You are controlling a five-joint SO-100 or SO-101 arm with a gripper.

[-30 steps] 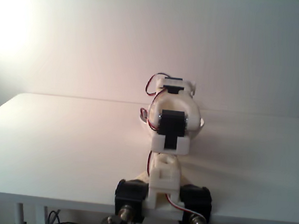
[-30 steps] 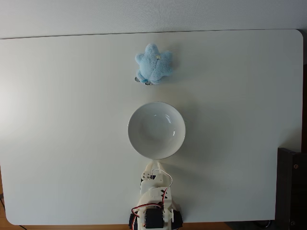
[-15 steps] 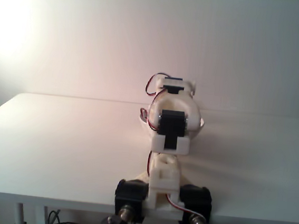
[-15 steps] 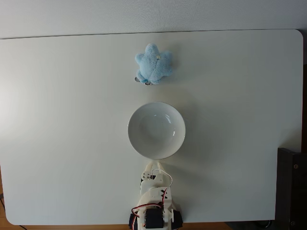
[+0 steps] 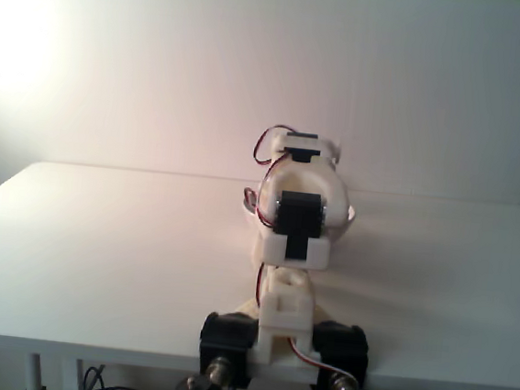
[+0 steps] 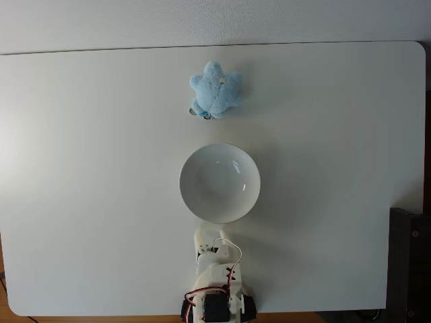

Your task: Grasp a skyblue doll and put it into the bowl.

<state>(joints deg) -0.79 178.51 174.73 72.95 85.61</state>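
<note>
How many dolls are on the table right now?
1. The skyblue doll lies on the table beyond the empty bowl, at the far side from the arm. In the low fixed view, the arm would block anything behind it.

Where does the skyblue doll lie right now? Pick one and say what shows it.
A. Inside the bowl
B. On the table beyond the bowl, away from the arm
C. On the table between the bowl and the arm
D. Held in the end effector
B: from above, the skyblue doll lies on the table past the empty bowl, on the far side from the arm.
</note>
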